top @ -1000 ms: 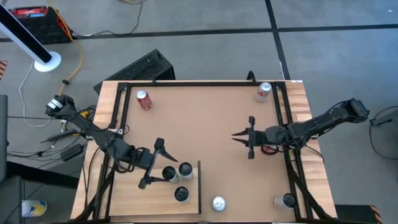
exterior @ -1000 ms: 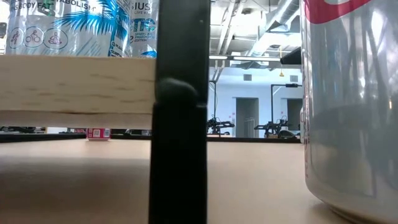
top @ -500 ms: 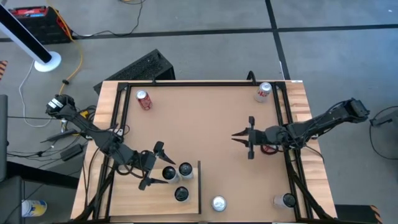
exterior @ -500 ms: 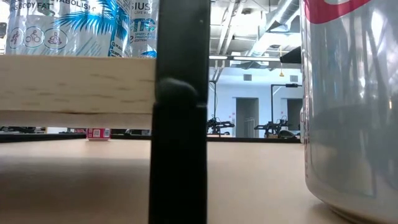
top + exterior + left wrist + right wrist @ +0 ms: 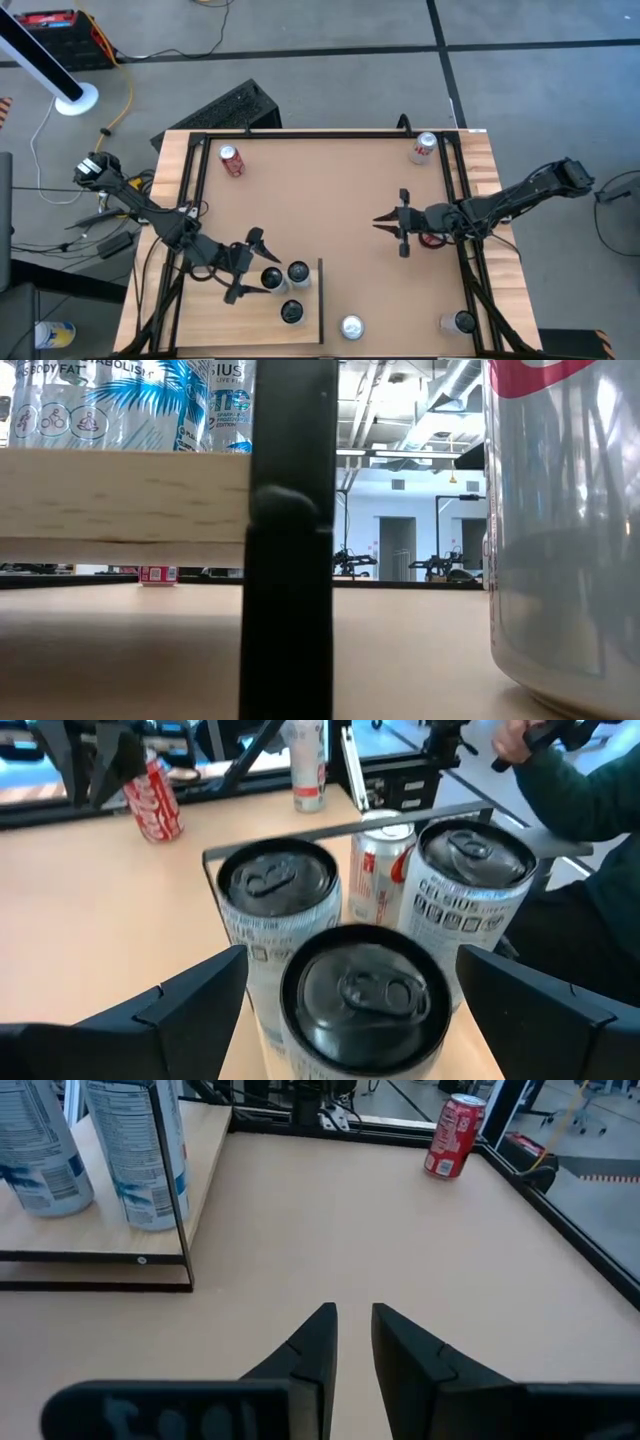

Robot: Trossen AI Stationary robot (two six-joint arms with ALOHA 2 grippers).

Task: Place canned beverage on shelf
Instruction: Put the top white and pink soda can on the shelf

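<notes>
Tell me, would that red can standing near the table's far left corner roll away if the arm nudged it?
Probably not. The red can stands upright on the flat tabletop, so a push would likely slide or tip it. Nothing stands beside it to stop it. Its smooth metal skin may also slip in a loose grip.

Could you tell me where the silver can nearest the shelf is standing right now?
In the high view, the silver can stands on the tabletop just right of the shelf.

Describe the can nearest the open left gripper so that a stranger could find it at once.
Find the pale wooden shelf at the table's near left corner. Three black-topped cans stand there; it is the one closest to the left gripper, between its spread fingers.
</notes>
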